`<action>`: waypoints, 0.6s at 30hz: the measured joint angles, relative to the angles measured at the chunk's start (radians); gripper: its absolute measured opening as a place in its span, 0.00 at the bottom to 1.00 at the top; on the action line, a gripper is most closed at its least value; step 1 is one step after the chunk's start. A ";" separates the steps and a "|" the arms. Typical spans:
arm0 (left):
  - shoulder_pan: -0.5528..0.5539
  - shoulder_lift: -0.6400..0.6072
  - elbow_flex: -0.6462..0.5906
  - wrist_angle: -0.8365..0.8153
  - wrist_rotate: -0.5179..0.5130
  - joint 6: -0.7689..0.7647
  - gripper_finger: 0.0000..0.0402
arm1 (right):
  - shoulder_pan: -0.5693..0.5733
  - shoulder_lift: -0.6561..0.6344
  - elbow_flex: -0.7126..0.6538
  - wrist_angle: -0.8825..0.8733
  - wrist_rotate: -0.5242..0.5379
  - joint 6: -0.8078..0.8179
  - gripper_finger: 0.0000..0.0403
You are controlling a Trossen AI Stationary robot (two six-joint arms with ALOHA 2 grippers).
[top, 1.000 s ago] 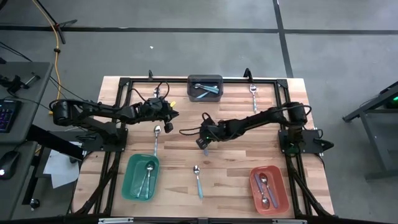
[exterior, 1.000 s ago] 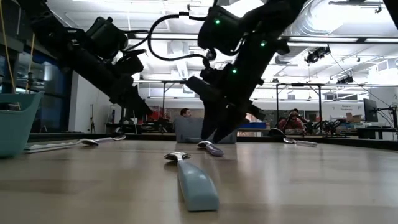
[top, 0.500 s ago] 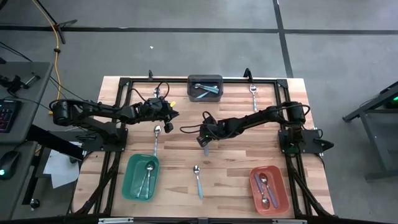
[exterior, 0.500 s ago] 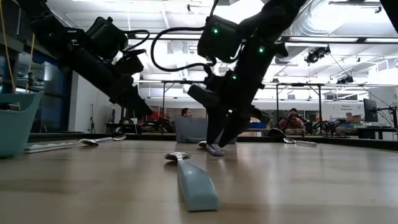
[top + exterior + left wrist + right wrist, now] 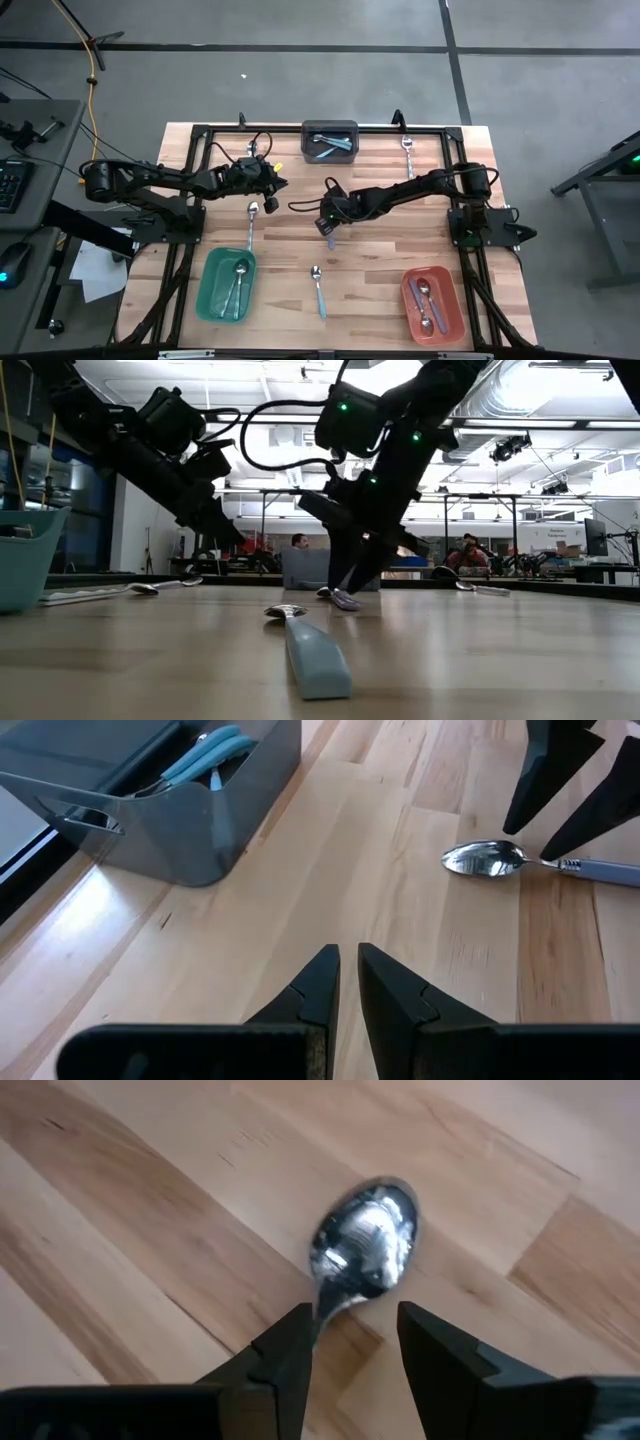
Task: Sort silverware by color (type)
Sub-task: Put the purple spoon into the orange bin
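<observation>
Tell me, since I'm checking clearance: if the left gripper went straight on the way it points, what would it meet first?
Probably bare table. The left gripper points between the grey bin and the spoon under the right gripper's fingers; depth is unclear.

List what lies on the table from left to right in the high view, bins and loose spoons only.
Teal bin → spoon beside the left arm → blue-handled spoon at the near edge → gray bin → spoon under the right gripper's fingers → spoon at the far edge → red bin.
</observation>
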 joint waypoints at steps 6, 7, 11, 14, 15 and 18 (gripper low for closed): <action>0.000 0.000 0.000 -0.001 0.000 0.000 0.09 | 0.009 0.000 0.017 0.005 0.003 -0.004 0.34; 0.000 0.000 0.000 -0.001 0.000 0.001 0.09 | 0.010 0.000 0.017 0.001 0.009 0.006 0.34; 0.000 0.000 0.000 -0.001 0.000 0.000 0.09 | 0.007 0.027 0.018 0.003 0.023 0.018 0.34; 0.000 0.000 0.000 -0.003 0.000 0.000 0.09 | 0.008 0.050 0.020 0.035 0.033 0.017 0.34; 0.000 0.000 0.000 -0.003 0.000 0.000 0.09 | 0.008 0.056 0.021 0.040 0.043 0.017 0.34; 0.000 0.000 0.000 -0.005 0.000 -0.006 0.09 | 0.010 0.061 0.022 0.034 0.069 0.007 0.32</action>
